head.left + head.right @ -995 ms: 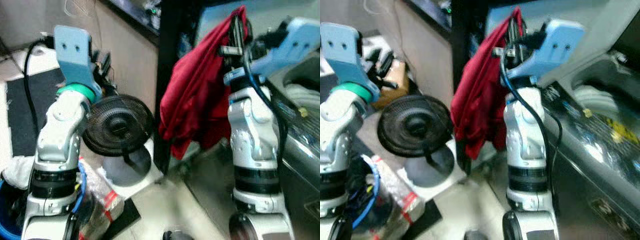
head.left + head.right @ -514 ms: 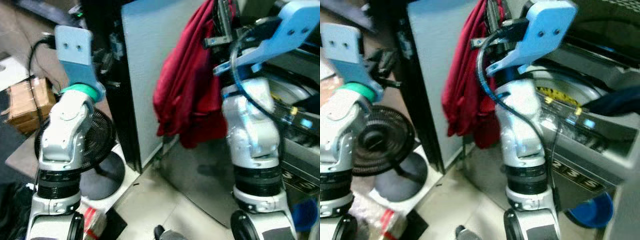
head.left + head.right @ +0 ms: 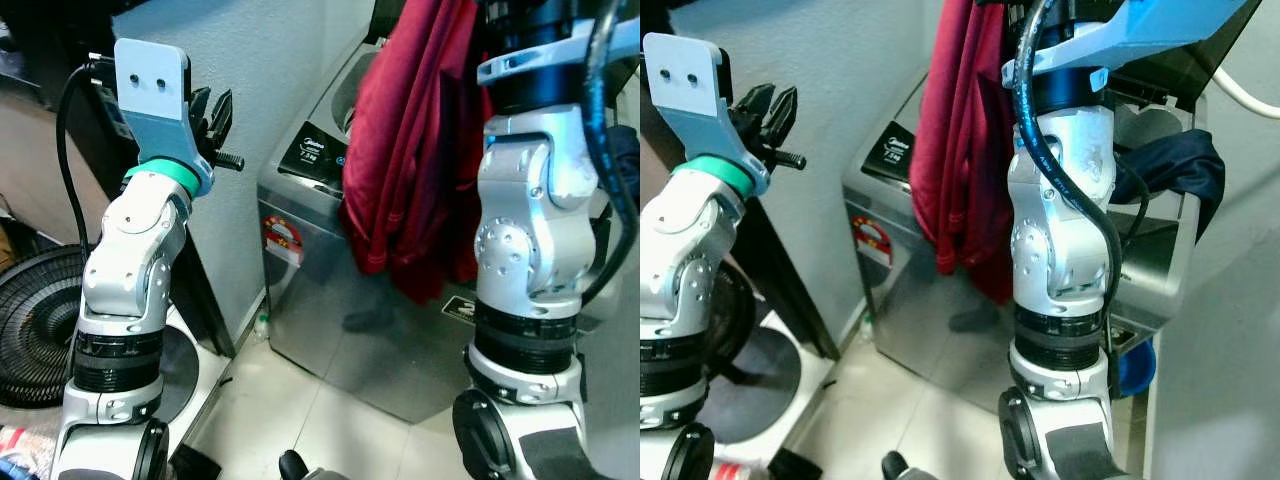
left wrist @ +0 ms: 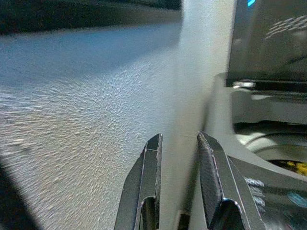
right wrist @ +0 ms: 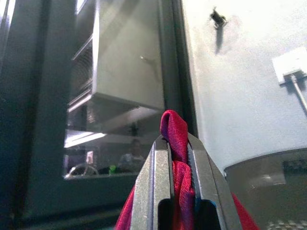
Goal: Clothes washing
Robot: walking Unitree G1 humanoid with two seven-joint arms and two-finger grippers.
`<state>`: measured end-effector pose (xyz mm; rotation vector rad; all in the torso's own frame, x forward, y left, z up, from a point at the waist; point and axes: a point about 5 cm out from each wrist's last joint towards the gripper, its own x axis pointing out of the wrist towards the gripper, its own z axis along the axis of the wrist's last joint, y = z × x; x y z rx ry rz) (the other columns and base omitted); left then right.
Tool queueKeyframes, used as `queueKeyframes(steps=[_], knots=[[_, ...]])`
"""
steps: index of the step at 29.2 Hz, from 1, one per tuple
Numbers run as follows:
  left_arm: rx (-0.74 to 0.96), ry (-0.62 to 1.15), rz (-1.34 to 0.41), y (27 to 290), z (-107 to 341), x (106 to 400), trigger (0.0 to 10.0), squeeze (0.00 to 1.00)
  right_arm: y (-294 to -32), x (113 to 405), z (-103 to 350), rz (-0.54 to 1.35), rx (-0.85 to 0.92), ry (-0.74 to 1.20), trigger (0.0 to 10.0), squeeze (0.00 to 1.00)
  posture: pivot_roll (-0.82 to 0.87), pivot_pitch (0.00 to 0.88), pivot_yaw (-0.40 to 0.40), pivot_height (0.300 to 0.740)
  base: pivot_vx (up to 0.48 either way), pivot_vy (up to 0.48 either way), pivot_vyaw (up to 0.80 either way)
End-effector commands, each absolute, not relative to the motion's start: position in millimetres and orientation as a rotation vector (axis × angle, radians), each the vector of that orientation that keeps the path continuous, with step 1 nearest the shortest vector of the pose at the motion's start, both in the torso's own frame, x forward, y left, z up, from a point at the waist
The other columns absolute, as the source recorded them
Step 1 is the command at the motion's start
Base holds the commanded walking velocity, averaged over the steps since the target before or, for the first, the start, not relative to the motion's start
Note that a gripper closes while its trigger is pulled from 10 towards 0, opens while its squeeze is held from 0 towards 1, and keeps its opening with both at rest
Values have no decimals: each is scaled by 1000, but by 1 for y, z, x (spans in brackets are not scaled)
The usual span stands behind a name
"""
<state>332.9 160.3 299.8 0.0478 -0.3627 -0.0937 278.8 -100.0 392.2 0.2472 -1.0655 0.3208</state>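
Your right gripper (image 5: 178,163) is clamped on a red garment (image 3: 405,160), held high so the cloth hangs down over the front of a grey top-loading washing machine (image 3: 320,250). A dark blue garment (image 3: 1170,170) drapes over the washer's far edge. Your left gripper (image 4: 178,158), fingers narrowly parted and empty, points at a textured grey wall (image 4: 86,120) just beside the machine. A black floor fan (image 3: 35,320) stands behind your left arm.

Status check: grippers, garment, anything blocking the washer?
Right gripper shut on red garment, held high before washing machine. Left gripper open, by the wall. Dark cloth draped on machine's rim.
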Motion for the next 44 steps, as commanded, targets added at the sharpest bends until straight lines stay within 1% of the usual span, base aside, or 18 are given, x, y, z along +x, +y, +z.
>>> queueKeyframes(steps=[1,14,18,24,28,34,38,44], knots=[[54,-359,-109,156,300,333,10000,0,-105,281,390,295,258,-1050,10000,0,48,52,39,740,0,0,-800],[51,-369,-99,158,302,333,10000,0,-107,296,373,261,241,-959,10000,0,49,57,38,740,0,0,-800],[46,-371,-107,157,302,333,10000,0,-106,299,369,254,225,-938,10000,0,49,57,38,740,0,0,0],[40,-387,-86,159,305,333,10000,0,-106,307,354,242,202,-885,10000,0,48,57,34,740,432,0,0],[38,-394,-90,158,306,332,10000,0,-110,308,346,250,228,-863,10000,0,47,48,32,740,464,0,0],[39,-396,-91,158,307,332,10000,0,-112,310,344,237,215,-846,10000,0,44,51,34,740,463,0,0],[39,-392,-95,157,306,332,10000,0,-115,313,340,208,226,-819,10000,0,47,51,33,740,459,0,-800],[43,-408,-147,152,310,329,10000,0,-123,319,337,155,230,-791,10000,0,48,52,34,740,0,0,-133]])
